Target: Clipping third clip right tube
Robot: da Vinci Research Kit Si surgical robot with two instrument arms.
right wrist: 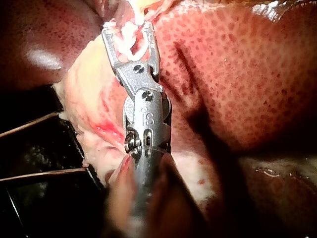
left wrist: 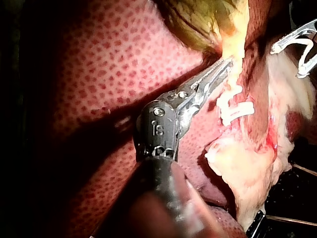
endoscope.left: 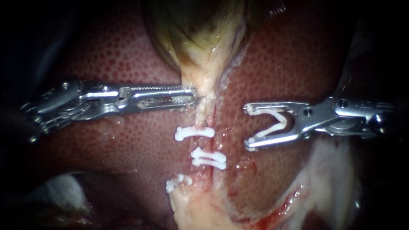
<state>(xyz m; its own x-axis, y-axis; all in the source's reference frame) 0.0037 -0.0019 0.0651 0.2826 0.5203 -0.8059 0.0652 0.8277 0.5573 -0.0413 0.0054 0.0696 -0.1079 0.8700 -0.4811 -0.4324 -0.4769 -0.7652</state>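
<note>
A pale tube runs down from the yellow-green gallbladder over the red liver. White clips cross it: one high up, a pair below, another lower left. My left instrument comes in level from the left, jaws shut on the tissue at the gallbladder's neck. Right of the tube, apart from it, is my right instrument. Its jaws stand wide with an open white clip seated between them, both touching it.
Pale fatty tissue lies at the tube's lower end, and more white tissue under the right instrument. A piece of white gauze sits at the lower left. Thin wires cross the dark area beside the right instrument's shaft.
</note>
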